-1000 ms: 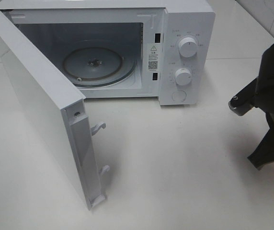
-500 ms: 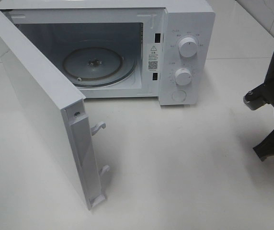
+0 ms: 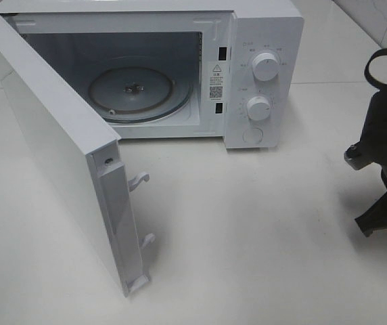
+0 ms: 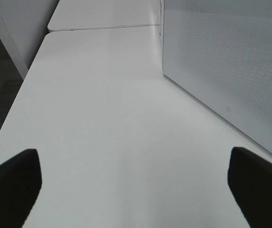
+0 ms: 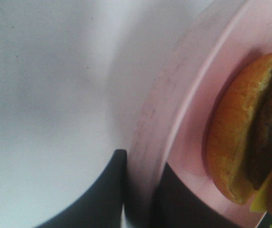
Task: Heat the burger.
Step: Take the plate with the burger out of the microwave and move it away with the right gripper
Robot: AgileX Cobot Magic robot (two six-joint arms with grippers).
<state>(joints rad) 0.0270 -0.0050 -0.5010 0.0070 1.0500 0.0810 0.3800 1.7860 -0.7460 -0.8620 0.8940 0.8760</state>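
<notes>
White surface (image 3: 261, 223) all around, and the right claw (image 5: 140, 190) is clamped on the rim of a pink plate (image 5: 193, 95), one finger on each side of the edge. Riding on that plate is the burger (image 5: 240, 142), at the scene's right edge. Over on the left, the left claw (image 4: 133, 190) hangs spread wide, nothing between its tips. Between them the microwave (image 3: 264, 40) gapes, its door (image 3: 51, 142) swung out toward us, glass turntable (image 3: 136, 91) bare.
</notes>
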